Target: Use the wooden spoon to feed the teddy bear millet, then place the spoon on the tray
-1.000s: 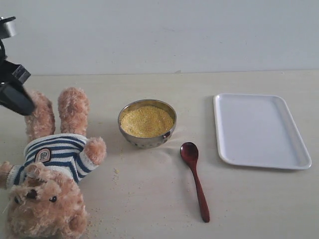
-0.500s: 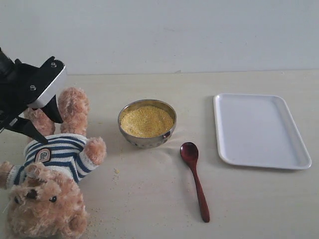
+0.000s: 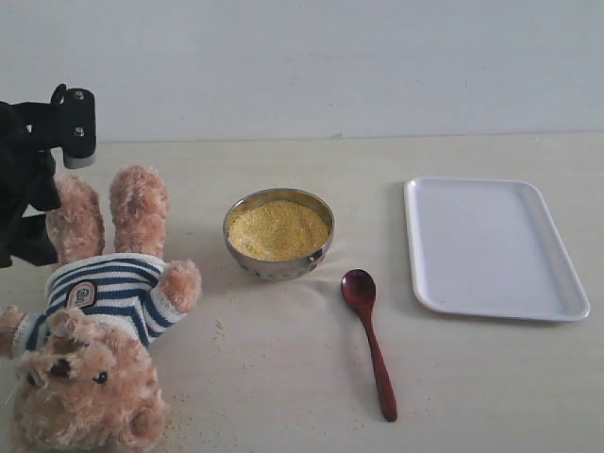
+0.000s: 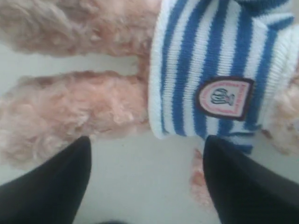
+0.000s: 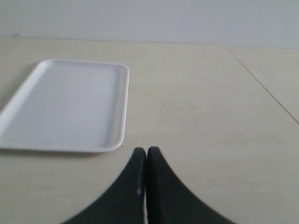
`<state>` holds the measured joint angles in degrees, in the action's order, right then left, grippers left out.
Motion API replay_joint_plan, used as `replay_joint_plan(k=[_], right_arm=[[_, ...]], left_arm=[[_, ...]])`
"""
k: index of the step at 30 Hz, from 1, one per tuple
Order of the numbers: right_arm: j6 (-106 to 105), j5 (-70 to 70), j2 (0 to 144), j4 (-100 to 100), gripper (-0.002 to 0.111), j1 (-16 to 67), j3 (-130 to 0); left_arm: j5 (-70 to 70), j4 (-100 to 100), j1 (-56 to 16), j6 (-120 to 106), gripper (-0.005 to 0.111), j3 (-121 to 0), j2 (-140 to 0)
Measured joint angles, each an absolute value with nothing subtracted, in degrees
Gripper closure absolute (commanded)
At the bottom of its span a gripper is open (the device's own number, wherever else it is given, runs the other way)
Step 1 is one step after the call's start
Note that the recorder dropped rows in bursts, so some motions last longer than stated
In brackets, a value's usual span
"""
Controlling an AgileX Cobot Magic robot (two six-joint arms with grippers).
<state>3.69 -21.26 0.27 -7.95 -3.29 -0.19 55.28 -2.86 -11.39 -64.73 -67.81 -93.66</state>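
I am looking at a pale beige table (image 3: 283,396) set against a plain, light wall. In the exterior view the teddy bear (image 3: 99,330) lies on its back at the left, with its head at the near edge and its legs pointing to the wall. The left tool (image 3: 30,222), black, hangs over the bear's legs at the left edge of the view. The metal bowl (image 3: 279,266) stands near the middle, heaped with millet (image 3: 277,229). A few loose grains (image 3: 218,326) lie on the table between the bear and the bowl. The wooden spoon (image 3: 369,351) lies flat on the table, just right of the bowl. Its oval end is near the bowl and its handle runs toward the near edge. The tray (image 3: 494,247) sits at the right, apart from the spoon, with nothing on it.

In the left wrist view the tool's two dark fingers (image 4: 51,186) stand wide apart. Only bare table shows between them, and they hold nothing. Beyond them I see a furry leg and the hem of the striped sweater with its shield badge (image 4: 224,98).

In the right wrist view the right tool (image 5: 146,154) has its fingers pressed together and is empty. It hangs above bare table, with the tray ahead of it.
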Motion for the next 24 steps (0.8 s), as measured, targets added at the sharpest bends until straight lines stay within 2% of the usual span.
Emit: replay_joint_plan(k=[3,6,10,16,24], right_arm=[[3.7,-21.3,0.3,-7.9,0.109,-3.3,-0.2],[3.7,-21.3,0.3,-7.9,0.109,-3.3,-0.2],[3.7,-21.3,0.3,-7.9,0.109,-3.3,-0.2],[3.7,-21.3,0.3,-7.9,0.109,-3.3,-0.2],[3.7,-21.3,0.3,-7.9,0.109,-3.3,-0.2]], left_arm=[[57.7,1.0,-11.4,-73.8,0.025,-66.4,-93.9],[59.0,2.0,-11.4,-84.8,0.025,-63.6,-94.7],[58.8,-5.5,-11.4,-94.8,0.025,-59.4,-95.2],[48.1,-14.3,-11.4,-100.4,0.026,-56.2,-93.8],[39.7,-3.3,-11.4,-103.8,0.026,-56.0,-90.1]])
